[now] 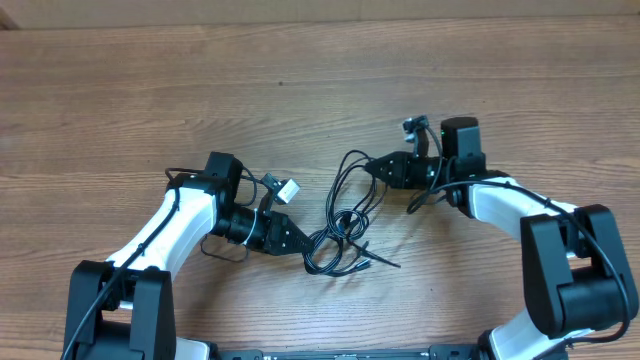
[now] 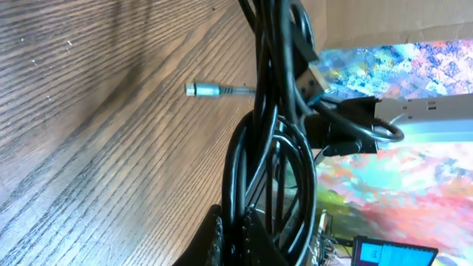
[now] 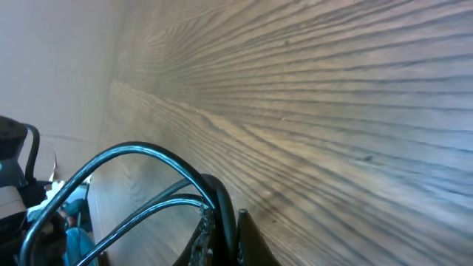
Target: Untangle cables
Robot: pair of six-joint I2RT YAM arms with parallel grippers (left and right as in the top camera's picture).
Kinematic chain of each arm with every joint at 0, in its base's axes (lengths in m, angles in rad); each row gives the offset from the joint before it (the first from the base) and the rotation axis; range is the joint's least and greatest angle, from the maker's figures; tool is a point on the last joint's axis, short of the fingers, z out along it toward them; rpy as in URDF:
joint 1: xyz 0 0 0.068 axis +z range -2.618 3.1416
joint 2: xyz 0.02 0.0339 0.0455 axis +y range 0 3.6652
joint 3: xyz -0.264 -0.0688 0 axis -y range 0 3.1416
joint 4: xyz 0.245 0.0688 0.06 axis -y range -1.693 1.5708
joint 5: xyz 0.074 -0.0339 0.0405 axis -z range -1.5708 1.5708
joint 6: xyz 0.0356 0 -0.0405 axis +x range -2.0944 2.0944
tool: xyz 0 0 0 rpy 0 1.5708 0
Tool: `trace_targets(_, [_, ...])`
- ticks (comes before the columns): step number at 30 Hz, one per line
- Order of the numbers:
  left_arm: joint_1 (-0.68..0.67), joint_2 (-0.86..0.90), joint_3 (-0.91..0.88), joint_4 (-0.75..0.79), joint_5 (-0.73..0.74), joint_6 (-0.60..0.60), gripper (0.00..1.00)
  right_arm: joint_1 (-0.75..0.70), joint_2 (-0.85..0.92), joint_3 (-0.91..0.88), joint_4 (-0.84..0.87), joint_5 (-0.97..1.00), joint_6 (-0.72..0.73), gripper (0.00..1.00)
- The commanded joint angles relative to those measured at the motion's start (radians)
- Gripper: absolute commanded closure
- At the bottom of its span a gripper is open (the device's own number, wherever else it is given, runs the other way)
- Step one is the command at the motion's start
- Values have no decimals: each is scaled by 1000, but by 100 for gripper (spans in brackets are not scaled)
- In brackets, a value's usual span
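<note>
Your cables [image 1: 340,222] lie mid-tabletop [image 1: 300,90], a loose tangle whose long axis runs diagonally between the 2 pincers. The left pincer [image 1: 303,243] is clamped on the near loops and the right pincer [image 1: 372,168] on the far loop. Beyond them, open wood reaches the far edge.

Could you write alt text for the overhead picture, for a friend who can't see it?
A loose tangle of thin black cables stretches over a wooden table, pinched on one side by the left gripper and on the other by the right gripper. The grippers belong to two white-and-black robot arms reaching in from the bottom corners.
</note>
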Motion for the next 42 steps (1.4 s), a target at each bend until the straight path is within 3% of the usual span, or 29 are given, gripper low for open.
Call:
trace_targets(1, [-3,-2,-3,-32,-2,48,96,-58,-15,12,13,93,-29,96])
trace_targets(8, [-1,-2,-3,-82,-209,22,96,-102,-15,12,12,123,-28,96])
trace_targets(17, [0,-2,-3,-29,-515,-248,96,-134,-15,12,-36,123,-25,96])
trace_targets(27, [0,-2,-3,81,-682,-512,96,-137,-15,12,-164,127,-26,96])
trace_targets(30, [0,-2,-3,89,-736,-533,96,-136,-15,12,-215,126,-26,75])
trace_targets(33, [0,-2,-3,88,-774,-533,96,-136,-15,12,-269,127,-29,63])
trace_targets(35, [0,-2,-3,89,-794,-533,96,-136,-15,12,-301,133,-29,43])
trace_targets(38, [0,-2,-3,89,-834,-533,96,-136,-15,12,-355,134,-29,28])
trace_targets(42, [0,-2,-3,93,-848,-532,96,-132,-15,12,-435,132,-29,18])
